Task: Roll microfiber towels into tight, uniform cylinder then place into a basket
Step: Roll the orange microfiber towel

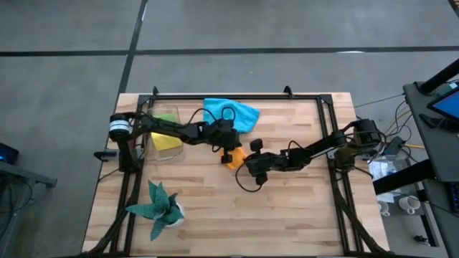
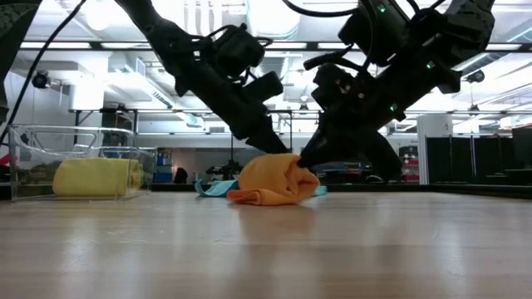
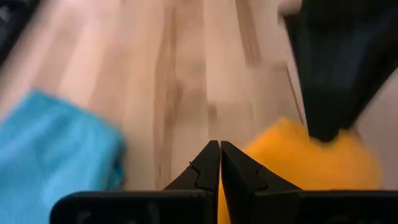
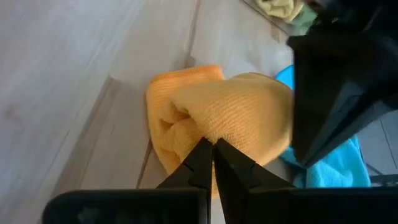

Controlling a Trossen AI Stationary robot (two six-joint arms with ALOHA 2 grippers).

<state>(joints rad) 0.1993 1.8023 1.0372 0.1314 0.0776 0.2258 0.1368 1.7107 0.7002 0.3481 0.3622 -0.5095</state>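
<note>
The orange towel (image 2: 274, 181) lies bunched in a loose, partly rolled lump near the middle of the surface (image 1: 287, 215). The left tool (image 2: 268, 143) presses on it from one side and the right tool (image 2: 309, 159) from the other, both with fingers closed tip to tip; in the high view the arms hide most of the towel. Just behind it the blue towel (image 1: 231, 113) lies spread flat, partly covered by the left arm. The basket (image 1: 166, 136) stands at the left edge with a rolled yellow towel (image 2: 97, 177) inside; something green beside it is hard to make out. A potted plant (image 1: 159, 206) sits at the near left corner.
</note>
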